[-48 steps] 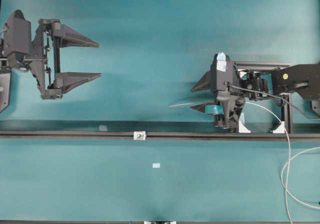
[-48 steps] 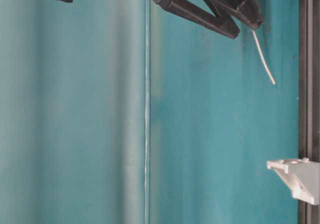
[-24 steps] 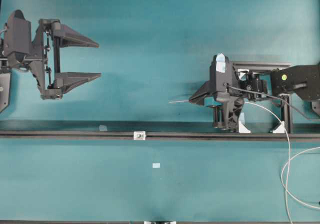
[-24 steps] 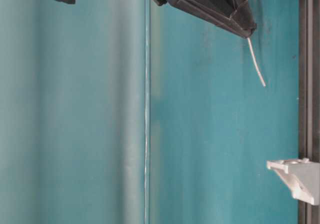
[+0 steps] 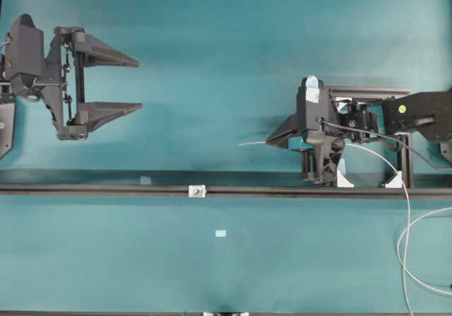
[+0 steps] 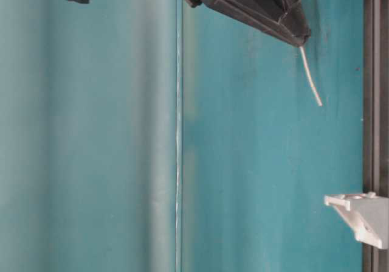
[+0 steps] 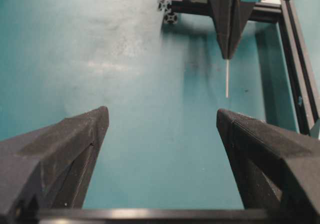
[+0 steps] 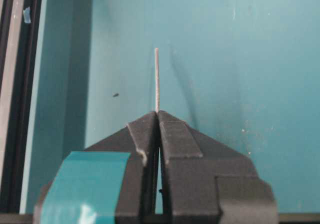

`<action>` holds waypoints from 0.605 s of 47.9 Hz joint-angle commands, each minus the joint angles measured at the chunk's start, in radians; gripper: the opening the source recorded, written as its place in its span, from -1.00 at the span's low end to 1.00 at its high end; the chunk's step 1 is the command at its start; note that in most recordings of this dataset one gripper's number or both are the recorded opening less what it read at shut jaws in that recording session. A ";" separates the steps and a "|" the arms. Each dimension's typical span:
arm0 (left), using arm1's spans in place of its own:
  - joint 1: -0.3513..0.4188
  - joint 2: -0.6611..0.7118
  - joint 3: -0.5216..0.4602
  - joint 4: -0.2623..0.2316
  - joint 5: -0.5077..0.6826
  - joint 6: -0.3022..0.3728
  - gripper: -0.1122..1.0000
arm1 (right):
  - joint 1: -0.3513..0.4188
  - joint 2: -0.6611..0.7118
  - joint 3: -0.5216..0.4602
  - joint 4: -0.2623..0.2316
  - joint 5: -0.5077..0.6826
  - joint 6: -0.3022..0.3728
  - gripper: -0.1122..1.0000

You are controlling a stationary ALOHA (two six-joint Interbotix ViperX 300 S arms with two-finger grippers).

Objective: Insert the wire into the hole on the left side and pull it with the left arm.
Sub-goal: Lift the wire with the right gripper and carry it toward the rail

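One stiff straight tip of the wire (image 5: 252, 143) is sticking out leftward from the right gripper (image 5: 270, 141), whose two fingers (image 8: 172, 134) are pressing together and clamping the wire between them; in the right wrist view the tip is pointing straight away from the closed pads over the teal table (image 5: 212, 61). Behind that gripper the rest of the whitish cable is trailing rightward, curving down over the black rail (image 5: 106, 189) and looping near the right edge of the table. The hole (image 5: 197, 190) is sitting in a small white block on the rail, lower and to the left of the wire's tip and clearly apart from it, so the wire is not yet entering it. A small pale-blue tape rectangle (image 5: 221, 233) is lying on the table below the rail. Well apart on the far left, the left arm (image 5: 28, 61) is hovering above the rail with the left gripper (image 5: 140, 84) standing wide, its two pointed fingers (image 7: 65, 144) spread and grasping nothing. In the left wrist view the clamped wire tip is facing those spread fingers from across the table.
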 commanded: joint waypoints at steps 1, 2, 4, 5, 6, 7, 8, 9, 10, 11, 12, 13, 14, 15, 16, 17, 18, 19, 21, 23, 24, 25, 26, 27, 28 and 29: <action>0.003 -0.005 -0.009 -0.002 -0.005 -0.002 0.58 | -0.003 -0.057 -0.014 -0.002 0.000 -0.003 -0.70; 0.003 -0.003 -0.009 -0.002 -0.005 -0.002 0.58 | -0.005 -0.064 -0.014 -0.002 0.003 -0.005 -0.70; 0.005 -0.005 -0.009 -0.002 -0.005 -0.003 0.58 | -0.003 -0.083 -0.012 -0.002 0.012 -0.005 -0.70; 0.003 -0.005 -0.009 -0.002 -0.005 -0.003 0.58 | -0.005 -0.094 -0.012 -0.003 0.018 -0.005 -0.70; 0.003 -0.005 -0.011 -0.002 -0.005 -0.003 0.58 | -0.003 -0.101 -0.012 -0.003 0.025 -0.006 -0.70; 0.003 -0.003 -0.009 -0.002 -0.003 -0.003 0.58 | -0.005 -0.109 -0.012 -0.003 0.031 -0.006 -0.70; 0.003 -0.005 -0.011 -0.002 -0.003 -0.003 0.58 | -0.005 -0.118 -0.012 -0.003 0.038 -0.006 -0.70; 0.005 -0.005 -0.011 -0.002 -0.003 -0.003 0.58 | -0.005 -0.126 -0.012 -0.005 0.044 -0.006 -0.70; 0.003 -0.005 -0.011 -0.002 -0.003 -0.003 0.58 | -0.006 -0.133 -0.012 -0.005 0.054 -0.006 -0.70; 0.005 -0.003 -0.011 -0.002 -0.003 -0.003 0.58 | -0.006 -0.146 -0.012 -0.005 0.064 -0.006 -0.70; 0.003 -0.005 -0.011 -0.002 -0.003 -0.003 0.58 | -0.006 -0.153 -0.011 -0.005 0.074 -0.006 -0.70; 0.003 -0.003 -0.011 -0.002 -0.003 -0.003 0.58 | -0.008 -0.161 -0.011 -0.005 0.081 -0.006 -0.70; 0.005 -0.005 -0.012 -0.002 -0.003 -0.003 0.58 | -0.008 -0.169 -0.011 -0.005 0.089 -0.006 -0.70; 0.005 -0.003 -0.012 -0.002 -0.003 -0.003 0.58 | -0.009 -0.176 -0.011 -0.005 0.098 -0.006 -0.70; 0.003 -0.003 -0.012 -0.002 -0.003 -0.003 0.58 | -0.011 -0.184 -0.011 -0.005 0.106 -0.006 -0.70; 0.003 -0.005 -0.014 -0.002 -0.003 -0.003 0.58 | -0.012 -0.192 -0.011 -0.005 0.114 -0.005 -0.70; 0.003 -0.003 -0.014 -0.002 -0.003 -0.003 0.58 | -0.014 -0.199 -0.011 -0.006 0.121 -0.006 -0.70; 0.003 -0.003 -0.014 -0.002 -0.003 -0.003 0.58 | -0.015 -0.206 -0.011 -0.005 0.129 -0.006 -0.70; 0.005 -0.005 -0.014 -0.002 -0.003 -0.005 0.58 | -0.018 -0.219 -0.011 -0.005 0.143 -0.006 -0.70; 0.003 -0.005 -0.014 -0.002 -0.003 -0.005 0.58 | -0.021 -0.232 -0.011 -0.006 0.155 -0.006 -0.70; 0.003 -0.005 -0.014 -0.002 -0.003 -0.005 0.58 | -0.023 -0.238 -0.011 -0.006 0.160 -0.006 -0.70; 0.003 -0.005 -0.015 -0.002 -0.003 -0.005 0.58 | -0.025 -0.244 -0.009 -0.005 0.164 -0.006 -0.70; 0.003 -0.005 -0.015 -0.002 -0.003 -0.005 0.58 | -0.026 -0.250 -0.009 -0.006 0.169 -0.006 -0.70; 0.003 -0.005 -0.015 -0.002 -0.003 -0.005 0.58 | -0.026 -0.256 -0.009 -0.005 0.172 -0.006 -0.70; 0.003 -0.005 -0.017 -0.002 -0.003 -0.005 0.58 | -0.028 -0.261 -0.009 -0.006 0.176 -0.006 -0.70; 0.005 -0.005 -0.017 -0.003 -0.003 -0.006 0.58 | -0.028 -0.270 -0.008 -0.006 0.181 -0.006 -0.70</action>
